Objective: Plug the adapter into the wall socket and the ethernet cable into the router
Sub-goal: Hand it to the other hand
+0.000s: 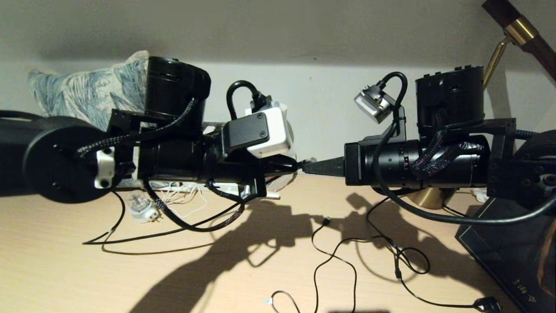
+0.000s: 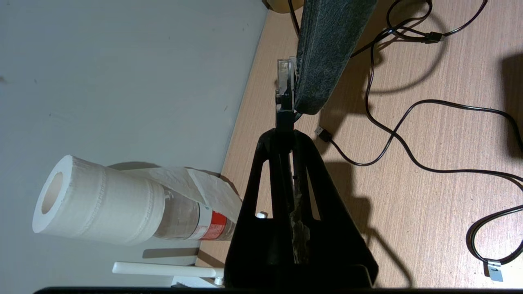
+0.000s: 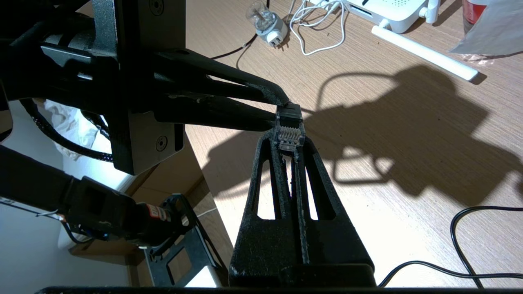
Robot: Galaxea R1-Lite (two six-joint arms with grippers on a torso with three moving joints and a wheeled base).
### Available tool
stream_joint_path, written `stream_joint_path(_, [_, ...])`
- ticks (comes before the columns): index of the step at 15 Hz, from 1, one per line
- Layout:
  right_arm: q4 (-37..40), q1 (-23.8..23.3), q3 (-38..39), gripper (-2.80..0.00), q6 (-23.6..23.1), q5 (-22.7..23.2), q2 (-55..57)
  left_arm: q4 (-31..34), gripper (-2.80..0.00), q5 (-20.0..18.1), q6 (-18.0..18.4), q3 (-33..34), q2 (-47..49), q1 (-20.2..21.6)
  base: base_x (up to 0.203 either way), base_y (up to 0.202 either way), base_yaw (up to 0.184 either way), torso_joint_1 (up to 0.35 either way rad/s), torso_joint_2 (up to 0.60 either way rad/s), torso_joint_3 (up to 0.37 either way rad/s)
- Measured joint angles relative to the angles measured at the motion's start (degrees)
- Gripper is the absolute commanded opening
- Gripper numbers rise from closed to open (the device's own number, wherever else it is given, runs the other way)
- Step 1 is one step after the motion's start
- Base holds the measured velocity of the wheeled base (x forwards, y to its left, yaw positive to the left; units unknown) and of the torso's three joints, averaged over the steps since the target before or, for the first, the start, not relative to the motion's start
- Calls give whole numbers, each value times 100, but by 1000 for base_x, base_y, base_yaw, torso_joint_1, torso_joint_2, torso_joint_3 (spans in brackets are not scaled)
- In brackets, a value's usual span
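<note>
Nearest, loose on the pale wood-grain desk (image 1: 61, 278): a thin black USB cable (image 1: 336, 256) in loops, untouched.

Above the desk, mid-air, the two arms meet tip to tip. Left gripper (image 3: 276, 108): jaws pressed together, pinching the black boot end of the thick black ethernet cable (image 2: 284, 122). Right gripper (image 3: 291, 147): jaws also pressed together, on the small clear plastic clip connector (image 3: 289, 134) of that same cable. So the connector sits caught between both sets of jaws, looks like a hand-over or regrip.

Further back, near the wall: round white-and-clear travel plug (image 3: 265, 24), a tangle of thin white cord (image 3: 314, 28), then the flat white router (image 3: 388, 10) with a white stick antenna (image 3: 425, 53) lying flat.

Judgement: nothing plugged yet. Cable not in router, well apart from it. Adapter on the desk, wall socket not visible; that half still to do.
</note>
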Motion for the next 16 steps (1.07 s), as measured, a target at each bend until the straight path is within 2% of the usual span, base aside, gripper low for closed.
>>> stream_joint_path(10, [-4,2,15,-280,-35,-10,-2,7,-280,-9,0,54,-16,-11,0,0,0,0,0,0])
stream_joint_path(11, [-9,2,22,0,-39,-7,-2,10,-280,-9,0,59,-19,-11,0,0,0,0,0,0])
stream_joint_path(16, [-42,1,27,0,-12,-20,-2,42,-280,-17,7,65,-22,-16,0,0,0,0,0,0])
